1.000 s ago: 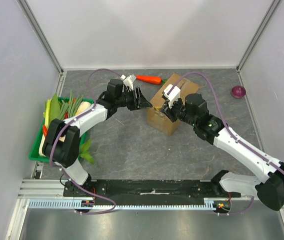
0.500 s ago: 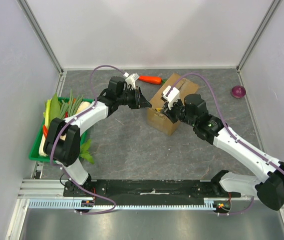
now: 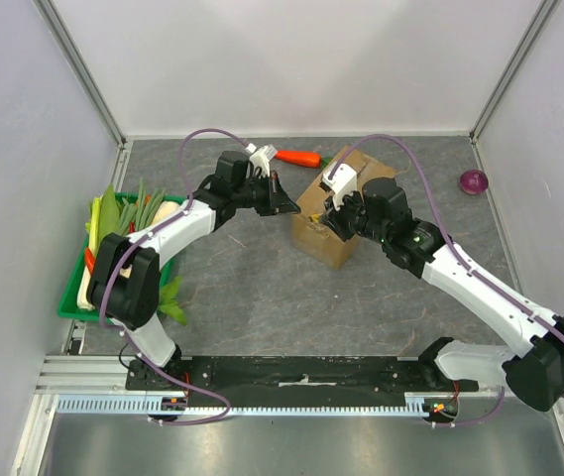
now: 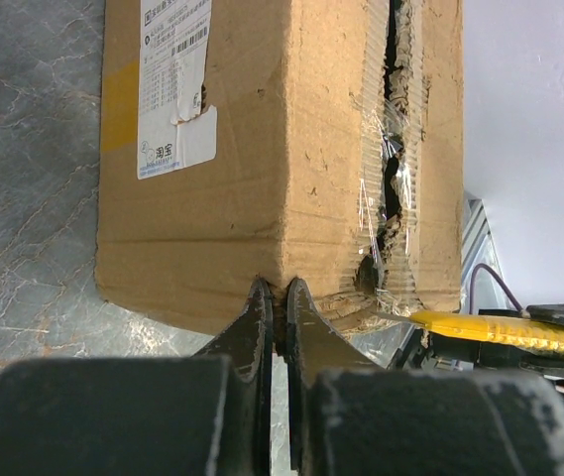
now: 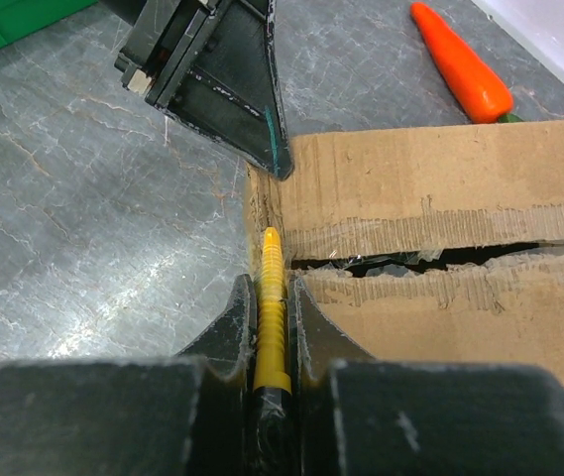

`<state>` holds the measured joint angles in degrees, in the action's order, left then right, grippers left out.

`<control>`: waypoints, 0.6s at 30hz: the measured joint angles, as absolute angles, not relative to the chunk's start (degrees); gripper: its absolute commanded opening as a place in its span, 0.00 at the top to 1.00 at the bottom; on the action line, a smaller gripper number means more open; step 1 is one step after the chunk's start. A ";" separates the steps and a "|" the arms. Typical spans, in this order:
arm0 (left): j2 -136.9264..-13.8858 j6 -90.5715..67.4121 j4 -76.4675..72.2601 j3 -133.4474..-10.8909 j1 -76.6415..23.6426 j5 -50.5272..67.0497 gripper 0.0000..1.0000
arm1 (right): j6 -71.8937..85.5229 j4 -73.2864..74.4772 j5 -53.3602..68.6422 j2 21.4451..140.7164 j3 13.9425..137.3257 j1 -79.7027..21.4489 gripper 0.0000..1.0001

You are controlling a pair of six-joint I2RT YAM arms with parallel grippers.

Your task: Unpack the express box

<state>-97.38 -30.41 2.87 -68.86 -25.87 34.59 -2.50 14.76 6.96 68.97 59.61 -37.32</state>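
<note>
Cannot see into the express box, mid-table near a carrot, past its ragged seam slit. Reaches from the left with the left gripper, jaws together at a box corner; leans in opposite with the right gripper, clamped on a yellow tool.

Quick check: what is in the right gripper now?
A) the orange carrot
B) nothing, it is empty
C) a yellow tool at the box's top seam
C: in the right wrist view the right gripper clamps a yellow tool, its tip at the slit seam of the express box.
</note>
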 measured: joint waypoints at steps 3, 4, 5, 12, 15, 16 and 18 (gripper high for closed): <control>-97.36 -30.46 2.85 -68.86 -26.06 34.30 0.98 | -1.96 15.88 6.85 68.97 60.16 -37.32 1.00; -97.34 -30.48 2.83 -68.86 -26.13 34.13 0.98 | -1.89 16.01 6.76 68.95 60.16 -37.32 1.00; -97.34 -30.48 2.81 -68.86 -26.22 33.93 0.98 | -1.76 16.19 6.72 68.93 60.16 -37.30 1.00; -97.23 -30.61 2.63 -68.84 -26.74 33.06 0.98 | -1.50 17.67 6.50 67.81 60.16 -37.23 1.00; -97.23 -30.81 2.57 -68.82 -26.83 32.91 0.98 | -1.50 19.20 6.46 67.09 60.14 -37.23 1.00; -97.23 -30.92 2.57 -68.79 -26.85 32.86 0.98 | -1.52 19.35 6.44 67.00 60.14 -37.26 1.00; -97.17 -31.05 2.55 -68.77 -27.00 32.67 0.98 | -1.54 19.75 6.46 66.76 60.14 -37.26 1.00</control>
<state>-97.17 -31.05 2.55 -68.77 -27.00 32.67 -1.54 19.75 6.46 66.76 60.14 -37.26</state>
